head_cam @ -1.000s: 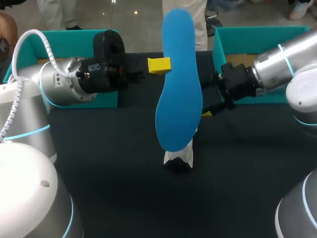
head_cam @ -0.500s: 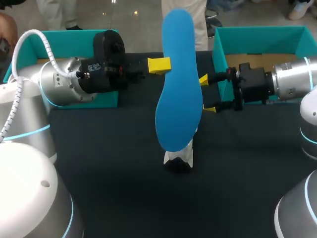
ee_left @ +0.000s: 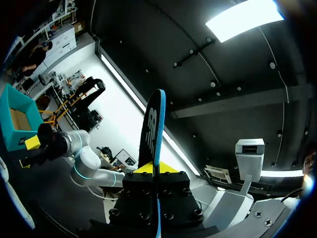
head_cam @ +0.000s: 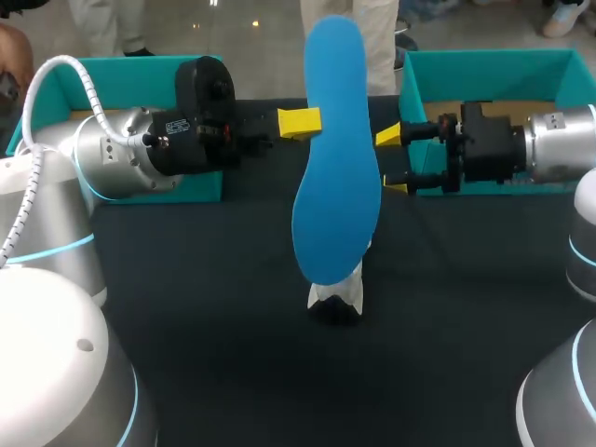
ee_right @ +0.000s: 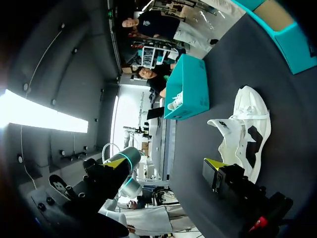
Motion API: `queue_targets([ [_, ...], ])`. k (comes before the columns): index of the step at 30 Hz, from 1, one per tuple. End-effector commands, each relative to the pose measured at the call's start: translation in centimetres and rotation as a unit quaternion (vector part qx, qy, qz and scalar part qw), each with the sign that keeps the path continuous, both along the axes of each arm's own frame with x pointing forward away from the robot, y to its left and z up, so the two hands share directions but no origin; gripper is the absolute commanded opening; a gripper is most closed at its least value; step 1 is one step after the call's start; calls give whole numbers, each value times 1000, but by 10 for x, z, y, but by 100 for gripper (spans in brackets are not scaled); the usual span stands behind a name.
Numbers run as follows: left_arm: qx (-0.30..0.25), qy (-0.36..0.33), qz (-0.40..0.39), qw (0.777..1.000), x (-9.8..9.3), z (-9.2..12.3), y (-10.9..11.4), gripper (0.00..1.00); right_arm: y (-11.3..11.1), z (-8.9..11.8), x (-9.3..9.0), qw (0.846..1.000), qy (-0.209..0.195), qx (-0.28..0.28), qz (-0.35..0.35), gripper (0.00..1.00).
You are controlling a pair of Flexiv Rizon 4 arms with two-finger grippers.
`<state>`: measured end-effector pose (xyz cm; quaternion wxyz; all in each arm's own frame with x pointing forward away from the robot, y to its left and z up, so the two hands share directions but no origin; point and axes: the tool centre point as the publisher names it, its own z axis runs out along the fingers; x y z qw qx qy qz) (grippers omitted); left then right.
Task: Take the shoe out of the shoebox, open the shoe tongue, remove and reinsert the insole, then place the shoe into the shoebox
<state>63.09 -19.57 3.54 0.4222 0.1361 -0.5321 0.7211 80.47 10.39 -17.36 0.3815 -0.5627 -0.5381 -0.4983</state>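
My left gripper (head_cam: 300, 122) holds the blue insole (head_cam: 335, 158) upright above the middle of the table, shut on its edge. In the left wrist view the insole (ee_left: 153, 124) stands edge-on between the fingers of the left gripper (ee_left: 150, 169). The white shoe (head_cam: 337, 296) lies on the dark table below the insole, mostly hidden by it. My right gripper (head_cam: 393, 160) hangs open just right of the insole, in front of the right teal shoebox (head_cam: 484, 70), holding nothing. In the right wrist view the shoe (ee_right: 247, 134) lies beside the open right gripper (ee_right: 166, 162).
A second teal box part (head_cam: 130, 74) stands at the back left behind my left arm and shows as the teal box part (ee_right: 188, 89) in the right wrist view. The black table (head_cam: 233, 317) stretches in front of the shoe.
My right gripper has risen and turned, still just right of the insole, staying open. The left arm, insole and shoe have not moved.
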Motion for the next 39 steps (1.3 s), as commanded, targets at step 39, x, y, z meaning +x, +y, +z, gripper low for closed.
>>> queue_targets([
  [39,-7,-117,-11,993,4,-8,4,0,10,34,-7,1000,-16,5,0,100],
])
